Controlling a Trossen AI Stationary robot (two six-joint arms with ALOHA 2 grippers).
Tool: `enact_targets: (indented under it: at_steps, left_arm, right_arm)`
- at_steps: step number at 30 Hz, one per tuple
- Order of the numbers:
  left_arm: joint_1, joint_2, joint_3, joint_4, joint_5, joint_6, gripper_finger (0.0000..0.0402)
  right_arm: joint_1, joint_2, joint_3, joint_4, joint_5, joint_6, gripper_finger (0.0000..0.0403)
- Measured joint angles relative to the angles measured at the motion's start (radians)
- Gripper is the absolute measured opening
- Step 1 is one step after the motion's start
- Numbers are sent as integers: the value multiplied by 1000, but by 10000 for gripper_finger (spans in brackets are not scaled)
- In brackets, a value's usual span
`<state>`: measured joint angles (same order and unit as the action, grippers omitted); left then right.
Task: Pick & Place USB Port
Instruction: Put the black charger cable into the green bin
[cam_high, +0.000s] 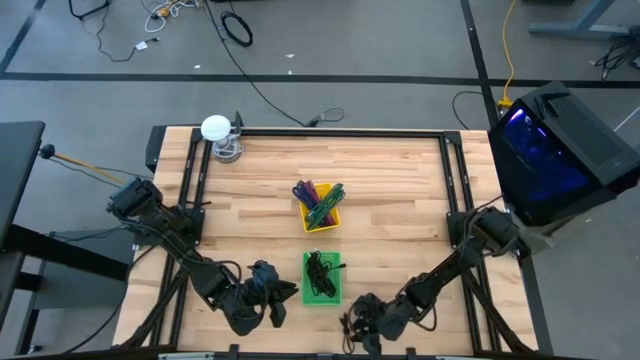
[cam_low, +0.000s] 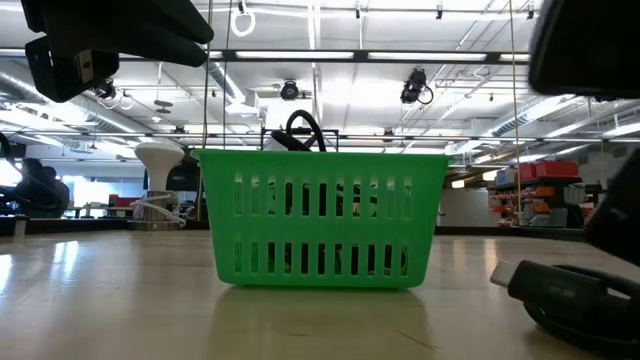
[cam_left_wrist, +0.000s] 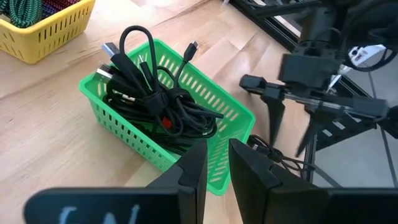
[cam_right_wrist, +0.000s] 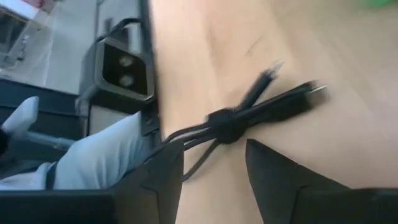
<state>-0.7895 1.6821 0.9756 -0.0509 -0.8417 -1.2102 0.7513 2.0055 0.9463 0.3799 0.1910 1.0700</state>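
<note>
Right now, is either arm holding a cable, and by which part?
Neither. The right gripper is open above the bundled cable on the table; the left gripper holds nothing.

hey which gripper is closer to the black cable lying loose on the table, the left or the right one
Right. The right gripper hangs just above the loose black cable, fingers spread either side of it. The left gripper waits on the far side of the green basket, apart from that cable.
</note>
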Motion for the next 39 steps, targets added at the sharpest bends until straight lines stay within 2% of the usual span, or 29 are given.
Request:
enact_targets:
  at_steps: [13,22,26,31,34,39]
  left_arm:
    - [0,0,0,-1,0,0,69]
    - [0,0,0,-1,0,1,69]
    - [0,0,0,-1,0,1,69]
    - [0,0,0,-1,0,1,69]
    - [0,0,0,-2,0,1,69]
    - [0,0,0,-2,0,10,69]
  right_arm:
    - [-92,-2,0,-18,-27,21,176]
    - [-114,-1,2,-109,-25,74,171]
    - [-110,15,2,-115,-25,36,136]
    - [-105,39,16,-109,-64,20,22]
    - [-103,36,33,-117,-82,10,12]
    - [-86,0,102,-175,-155,-104,4]
